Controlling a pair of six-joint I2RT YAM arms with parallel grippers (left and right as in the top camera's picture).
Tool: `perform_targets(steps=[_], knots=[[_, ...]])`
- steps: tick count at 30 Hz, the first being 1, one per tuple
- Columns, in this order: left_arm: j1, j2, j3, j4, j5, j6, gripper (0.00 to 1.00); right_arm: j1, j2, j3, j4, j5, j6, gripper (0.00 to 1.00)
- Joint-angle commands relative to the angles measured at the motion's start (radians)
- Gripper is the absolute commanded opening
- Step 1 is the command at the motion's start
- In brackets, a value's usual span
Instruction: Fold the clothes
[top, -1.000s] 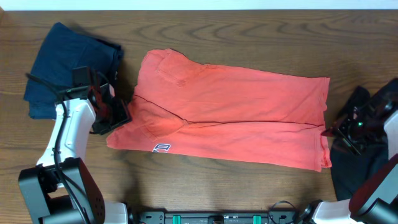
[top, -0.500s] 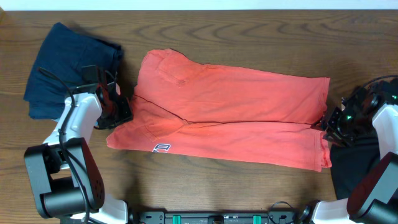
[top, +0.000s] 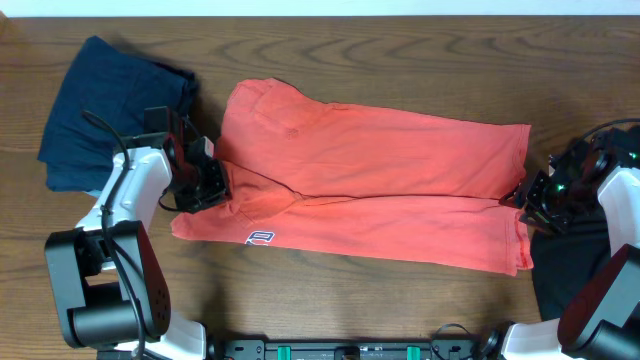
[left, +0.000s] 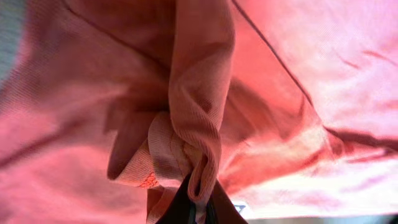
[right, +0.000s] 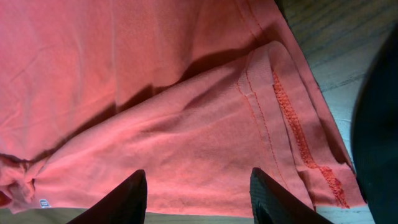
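The coral T-shirt (top: 370, 190) lies spread on the desk (top: 400, 45). The left pincer (left: 194, 202) grips a bunched fold at its left edge; the right pincer (right: 198, 186) hangs open over the right hem. Grasping step, I judge: next the right must close there.

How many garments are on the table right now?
3. A coral-red T-shirt spread mid-table, a navy garment at the far left, a black garment at the right edge, partly cut off; others could be hidden.
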Motion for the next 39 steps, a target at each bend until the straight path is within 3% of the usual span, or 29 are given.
perform_targets(steps=[1, 9, 15, 16, 20, 21, 24, 32, 39], knots=[[0.0, -0.029, 0.031, -0.032, 0.027, -0.005, 0.07, 0.009, -0.008, 0.015, -0.003, 0.012, 0.007, 0.52], [0.0, -0.032, 0.031, -0.125, -0.212, -0.005, 0.38, 0.009, -0.008, 0.015, 0.0, 0.012, 0.007, 0.54], [0.0, -0.038, 0.033, -0.164, -0.205, -0.005, 0.43, 0.009, -0.008, 0.015, 0.001, 0.012, 0.007, 0.55], [0.0, -0.041, 0.039, -0.183, -0.187, -0.005, 0.41, 0.009, -0.008, 0.015, 0.001, 0.012, 0.007, 0.56], [-0.001, -0.06, 0.094, -0.273, -0.153, -0.009, 0.1, 0.009, -0.008, 0.015, 0.003, 0.011, 0.008, 0.57], [0.0, -0.068, 0.113, -0.285, -0.153, -0.009, 0.06, 0.009, -0.008, 0.015, 0.005, 0.011, 0.007, 0.58], [-0.001, -0.098, 0.149, -0.252, -0.153, -0.008, 0.06, 0.009, -0.008, 0.015, 0.013, 0.011, 0.008, 0.59], [-0.002, -0.068, 0.078, 0.039, -0.183, 0.007, 0.06, 0.009, -0.008, 0.015, 0.023, 0.011, 0.008, 0.6], [-0.001, 0.063, -0.012, 0.075, -0.184, 0.007, 0.06, 0.009, -0.008, 0.015, 0.025, 0.011, 0.012, 0.6]])
